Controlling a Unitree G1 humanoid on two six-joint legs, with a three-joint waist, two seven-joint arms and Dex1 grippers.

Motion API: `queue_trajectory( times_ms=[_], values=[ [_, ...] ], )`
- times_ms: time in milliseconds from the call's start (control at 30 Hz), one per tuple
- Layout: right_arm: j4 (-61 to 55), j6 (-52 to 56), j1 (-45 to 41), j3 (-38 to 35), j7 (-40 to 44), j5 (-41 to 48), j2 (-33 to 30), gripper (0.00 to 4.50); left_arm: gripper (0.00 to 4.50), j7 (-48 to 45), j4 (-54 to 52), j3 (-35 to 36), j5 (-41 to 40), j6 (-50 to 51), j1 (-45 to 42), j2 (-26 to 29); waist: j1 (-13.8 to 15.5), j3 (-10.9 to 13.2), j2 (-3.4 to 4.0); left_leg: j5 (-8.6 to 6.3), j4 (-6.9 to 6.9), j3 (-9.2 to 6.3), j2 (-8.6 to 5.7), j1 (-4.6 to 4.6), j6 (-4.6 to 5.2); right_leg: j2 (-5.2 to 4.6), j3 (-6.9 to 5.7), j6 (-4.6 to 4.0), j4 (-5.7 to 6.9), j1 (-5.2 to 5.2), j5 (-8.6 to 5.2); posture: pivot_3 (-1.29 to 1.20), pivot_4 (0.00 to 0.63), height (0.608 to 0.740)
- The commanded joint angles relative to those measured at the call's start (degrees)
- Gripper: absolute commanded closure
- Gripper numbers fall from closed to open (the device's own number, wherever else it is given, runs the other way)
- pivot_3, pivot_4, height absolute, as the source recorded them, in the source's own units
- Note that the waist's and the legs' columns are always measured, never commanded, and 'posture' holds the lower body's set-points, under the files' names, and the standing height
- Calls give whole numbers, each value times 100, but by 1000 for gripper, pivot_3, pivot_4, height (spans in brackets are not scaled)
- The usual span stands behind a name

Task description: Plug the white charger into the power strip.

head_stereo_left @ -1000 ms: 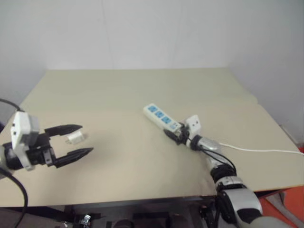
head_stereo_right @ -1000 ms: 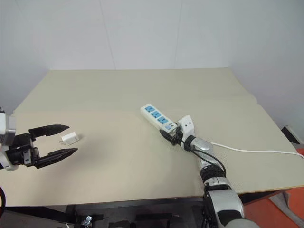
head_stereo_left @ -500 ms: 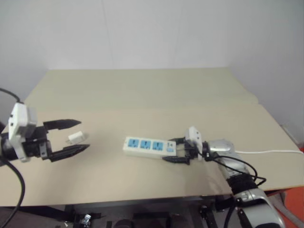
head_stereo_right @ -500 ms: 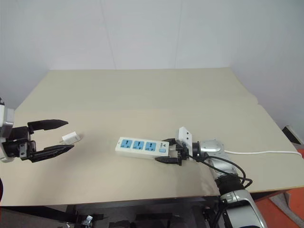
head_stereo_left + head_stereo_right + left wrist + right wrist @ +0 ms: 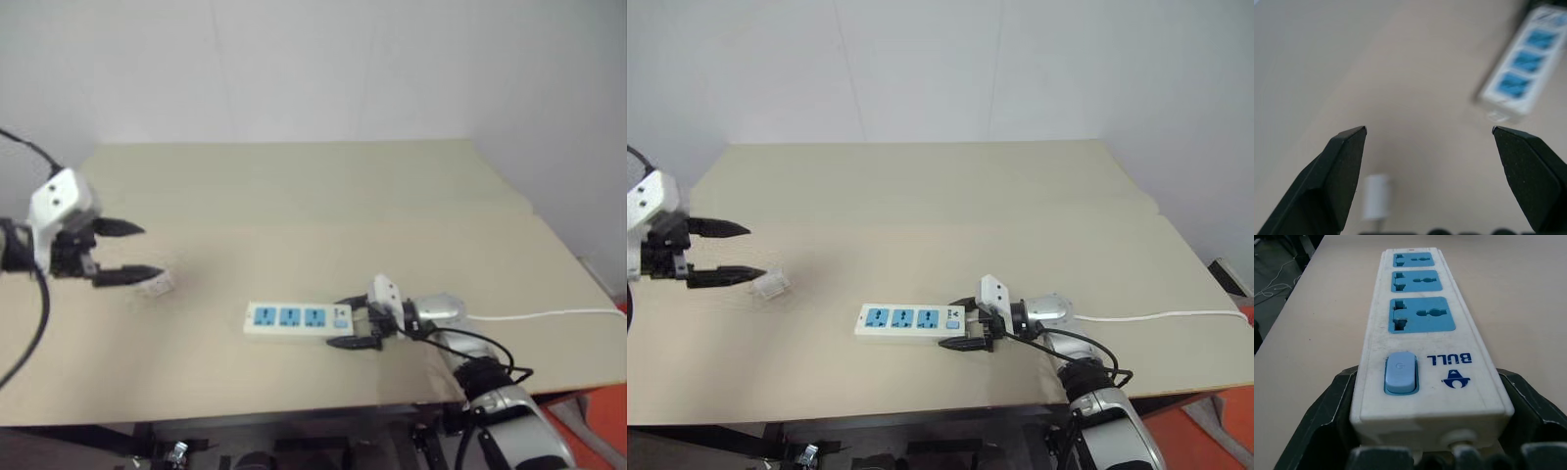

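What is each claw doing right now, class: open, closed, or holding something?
Left claw: open, empty, with the white charger lying on the table beside it.
Right claw: closed on the switch end of the power strip.

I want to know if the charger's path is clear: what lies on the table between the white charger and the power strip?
Nothing: between the white charger and the power strip is bare table, as both eye views show.

Power strip (charger perhaps blurred)
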Motion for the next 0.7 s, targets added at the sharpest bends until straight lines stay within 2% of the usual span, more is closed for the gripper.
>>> queue_trajectory(
  times_ms=[33, 133, 367, 500, 700],
  values=[
    [-50, -97, -79, 4, -24, 14, 81, 1079, 0, -650, 766, -1047, 850, 26, -974, 154, -5, 0, 0, 0, 1, 12, 0, -4, 0, 2, 1, 0, 2, -4, 0, 0, 150, 740],
    [-127, -26, -4, 3, -45, 28, 93, 1079, 0, -1283, 1446, -2158, 1856, 2, -1954, -22, 7, 0, -2, 0, 5, 42, 3, -21, 0, 10, 8, 0, 10, -25, 0, 0, 150, 740],
    [-360, 118, 175, -36, -176, 69, 91, 1079, 0, -1866, 3290, -3773, 3632, -603, -3766, -963, 28, 2, -14, 0, 33, 66, 29, -59, 0, 33, 23, -2, 38, -73, 1, 0, 150, 740],
    [-521, 209, 294, -40, -224, 76, 50, 1079, 0, -1727, 4348, -4158, 4425, -1036, -4317, -1616, 24, 2, -14, 0, 37, 75, 52, -66, 0, 47, 27, -4, 50, -80, 3, 0, 150, 740],
    [-753, 377, 341, -125, -396, 135, -1, 1079, 0, -1450, 5408, -4308, 5063, -1558, -4660, -2224, 25, 8, -25, 0, 39, 81, 58, -74, 0, 48, 27, -5, 51, -87, 3, 0, 150, 740]
  ],
)
